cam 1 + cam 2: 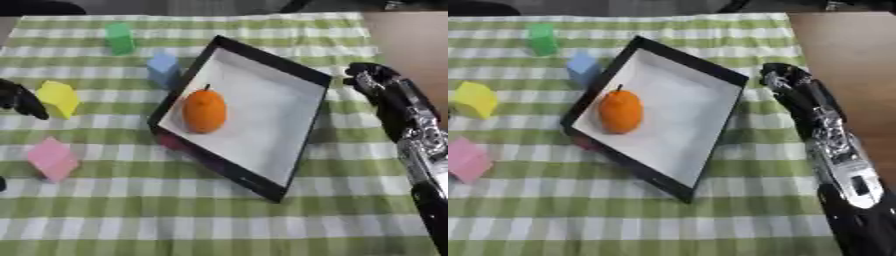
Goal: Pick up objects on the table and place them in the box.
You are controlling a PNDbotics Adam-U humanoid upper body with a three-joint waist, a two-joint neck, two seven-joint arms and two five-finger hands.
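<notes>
Box (302, 75), black-rimmed with a white floor, lying askew on a green-and-white checked cloth (219, 220); within it, against the left wall, sits a single orange fruit (204, 110) with a short dark stem. Outside the box, on the cloth to the left, four blocks remain: a green block (119, 38) at the far side, a blue block (163, 69) just beside the box's upper left edge, a yellow block (58, 98) further left, and a pink block (52, 159) nearest the viewer. A small reddish patch shows at the box's lower left wall, mostly hidden beneath the rim; what it is cannot be made out. Right hand (785, 80), at the end of a black and silver arm entering from the lower right, lies just beside the box's right wall, fingers bent over but enclosing nothing visible; whether it touches the rim cannot be told. Left hand (17, 98) is cut off by the left edge of the left eye view, dark fingers showing just beside the yellow block; their state cannot be determined. Bare brown table (850, 45) shows beyond the cloth's right edge.
</notes>
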